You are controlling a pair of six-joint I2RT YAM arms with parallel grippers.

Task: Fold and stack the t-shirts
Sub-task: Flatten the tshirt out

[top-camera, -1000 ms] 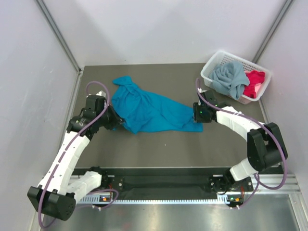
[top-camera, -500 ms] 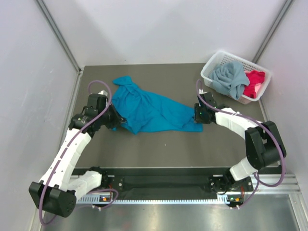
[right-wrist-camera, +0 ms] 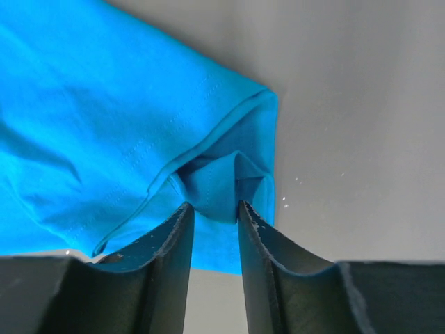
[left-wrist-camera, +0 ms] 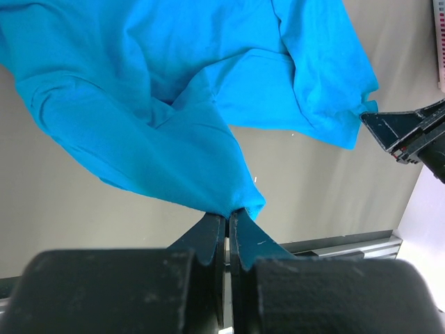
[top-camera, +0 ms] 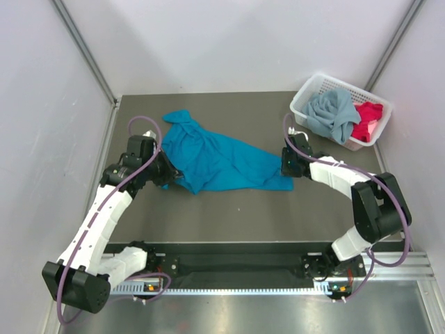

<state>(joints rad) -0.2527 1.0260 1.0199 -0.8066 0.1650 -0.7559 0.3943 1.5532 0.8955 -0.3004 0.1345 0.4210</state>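
teal shirt point(top-camera: 219, 160) lies crumpled on the table point(top-camera: 229, 216), centre-left. other shirts point(top-camera: 332, 115) sit in the basket point(top-camera: 306, 94) at 1 o'clock. left end effector point(left-wrist-camera: 227, 216) is pinched tight on the shirt's 8 o'clock edge. right end effector point(right-wrist-camera: 212, 209) is at its 4 o'clock corner, narrow gap straddling a hem fold, not clamped. Seat both layers deep before lifting, then pull apart evenly. A shallow bite likely slips.

A white lattice basket point(top-camera: 304, 97) sits at the upper right of the dark grey counter point(top-camera: 229, 205), close to the pale back wall point(top-camera: 243, 42).
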